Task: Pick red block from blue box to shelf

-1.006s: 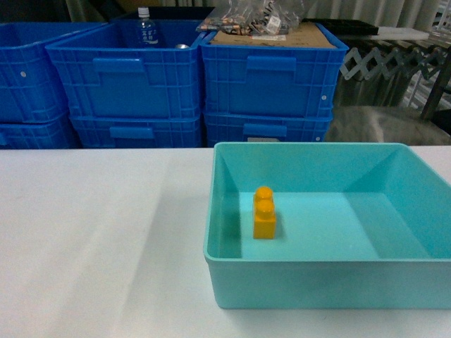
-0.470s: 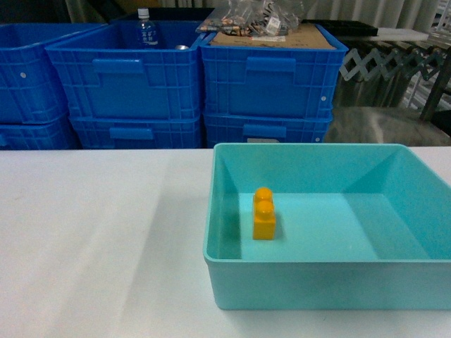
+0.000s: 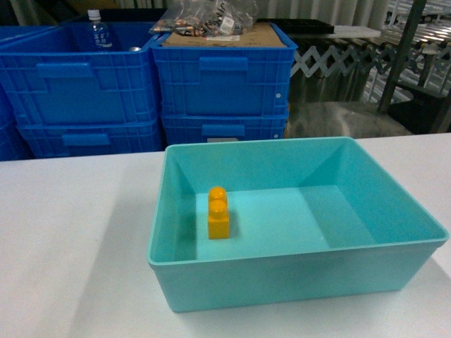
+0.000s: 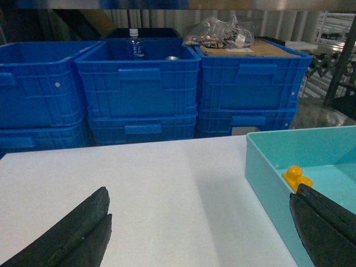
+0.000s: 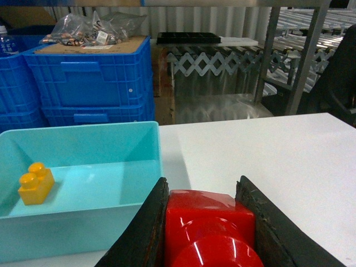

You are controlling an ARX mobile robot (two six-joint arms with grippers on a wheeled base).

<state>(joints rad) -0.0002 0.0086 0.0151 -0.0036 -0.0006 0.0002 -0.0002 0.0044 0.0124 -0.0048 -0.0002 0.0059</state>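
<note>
The red block [image 5: 208,222] sits clamped between the dark fingers of my right gripper [image 5: 202,189], its stud facing the camera, over the white table to the right of the blue box [image 5: 78,228]. The blue box [image 3: 296,278] holds only a yellow-orange two-stud brick [image 3: 218,213]. My left gripper [image 4: 200,203] is open over bare table, left of the box wall [image 4: 267,167]. The shelf [image 5: 305,53] rises at the back right, and one of its uprights [image 3: 400,56] shows in the head view. Neither gripper appears in the head view.
Stacked dark blue crates [image 3: 218,84] stand behind the table, one with a bottle [image 3: 95,28], one topped with cardboard and a plastic bag [image 3: 204,15]. A folding lattice barrier [image 5: 217,61] stands between the crates and the shelf. The white table [image 5: 278,161] extends right.
In the head view the box, the brick and the crates have slid left, and a shelf upright has come in at the right. The brick has not moved inside the box.
</note>
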